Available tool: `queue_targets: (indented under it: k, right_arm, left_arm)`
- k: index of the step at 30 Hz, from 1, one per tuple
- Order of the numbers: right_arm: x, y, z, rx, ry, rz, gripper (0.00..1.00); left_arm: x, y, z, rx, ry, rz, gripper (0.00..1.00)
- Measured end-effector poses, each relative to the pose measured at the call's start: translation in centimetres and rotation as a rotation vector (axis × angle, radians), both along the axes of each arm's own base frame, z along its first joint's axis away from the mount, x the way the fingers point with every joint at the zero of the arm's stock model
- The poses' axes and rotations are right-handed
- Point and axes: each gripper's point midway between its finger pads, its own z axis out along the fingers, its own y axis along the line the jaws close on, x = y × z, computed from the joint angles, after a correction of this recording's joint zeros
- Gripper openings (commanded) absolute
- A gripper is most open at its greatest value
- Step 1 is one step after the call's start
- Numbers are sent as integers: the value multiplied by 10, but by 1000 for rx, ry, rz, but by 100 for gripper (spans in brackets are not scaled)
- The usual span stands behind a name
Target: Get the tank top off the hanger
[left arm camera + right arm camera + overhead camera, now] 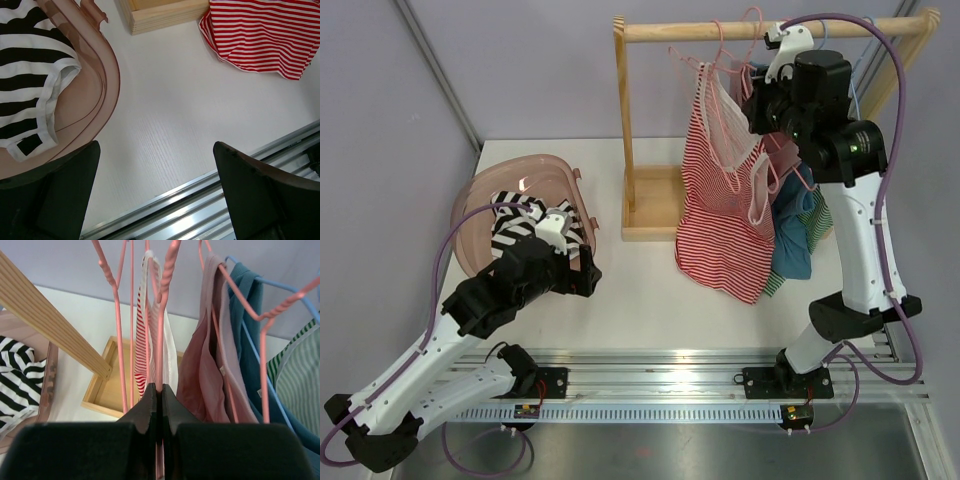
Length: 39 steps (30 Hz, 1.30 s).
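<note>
We note the left end effector point(155, 150) spread wide and empty, hovering over the bench point(165, 95) beside the pink basket point(480, 195), which holds a black-and-white garment point(515, 215). To the right, the red-and-white tank top point(725, 215) hangs on its pink hanger point(160, 350) from the rack point(629, 130), hem reaching the bench. The right end effector point(160, 397) is pressed together, pinching the hanger wire.
</note>
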Motion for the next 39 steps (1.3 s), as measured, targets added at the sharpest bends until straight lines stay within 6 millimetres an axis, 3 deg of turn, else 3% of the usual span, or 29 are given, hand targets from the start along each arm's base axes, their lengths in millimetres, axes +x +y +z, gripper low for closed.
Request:
queue_targets:
  k: [4, 11, 15, 20, 24, 27, 33, 37, 39]
  right_arm:
    - [-14, -10, 14, 12, -51, -23, 0]
    - [-61, -31, 35, 37, -126, -42, 0]
    - [-72, -37, 47, 51, -167, -47, 0]
    - [-84, -41, 40, 58, -133, -54, 0]
    - [-125, -53, 28, 71, -97, -51, 0]
    - [-168, -66, 38, 101, -126, -35, 0]
    - [-266, -90, 65, 180, -250, 34, 0]
    - [-303, -95, 69, 206, -294, 79, 0]
    - [-312, -89, 67, 212, -287, 133, 0]
  left_arm:
    - [0, 0, 1, -3, -3, 0, 99]
    - [-1, 1, 5, -16, -16, 0, 99]
    - [0, -1, 6, -26, -18, 1, 99]
    - [2, -6, 8, -43, -16, -6, 99]
    - [1, -21, 18, -48, -18, -46, 99]
    - [-3, -44, 50, -62, -55, -114, 99]
    - [-16, -101, 169, -176, -254, -265, 99]
    - [-28, -134, 241, -241, -387, -337, 99]
    - [-31, -151, 265, -256, -445, -361, 99]
